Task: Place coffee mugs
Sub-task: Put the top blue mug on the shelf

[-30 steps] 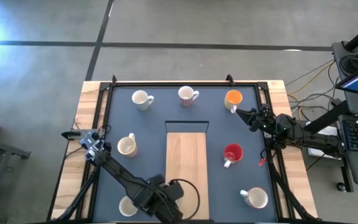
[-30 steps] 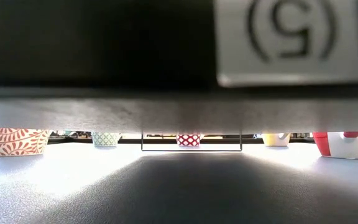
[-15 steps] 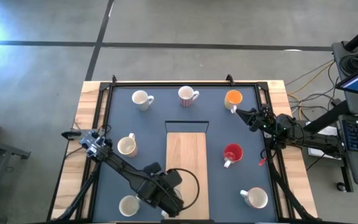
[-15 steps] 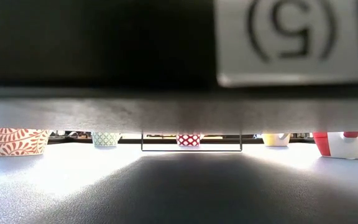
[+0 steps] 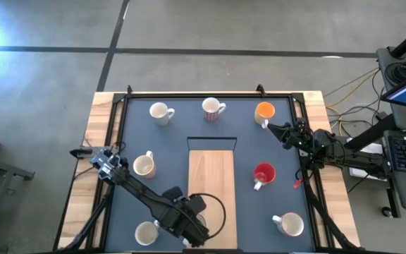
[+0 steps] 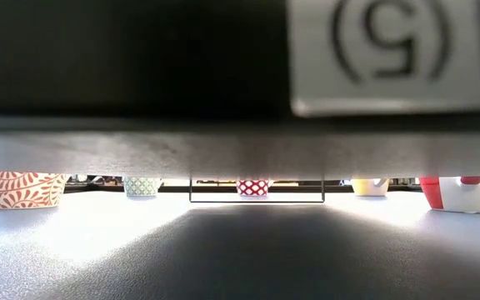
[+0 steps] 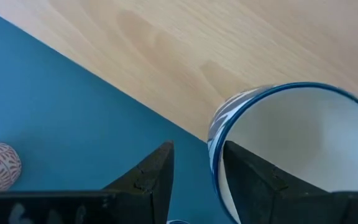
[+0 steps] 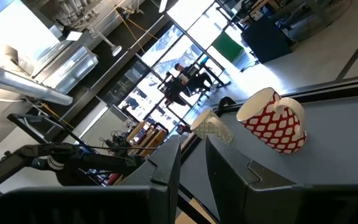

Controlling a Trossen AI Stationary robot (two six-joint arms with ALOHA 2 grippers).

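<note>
Left gripper moving well above the near edge, right one up by the orange mug

Nearest, the left gripper moves over the near end of the wood board; its fingers are slightly parted with a blue-rimmed mug pressed against 1 finger, not pinched as far as I can tell. 2 cream mugs sit on the near table. Further back: red mug, cream mug. Far row has 3: cream, red-patterned, orange mug, with the right gripper just beside it, fingers narrowly apart, empty.
</note>
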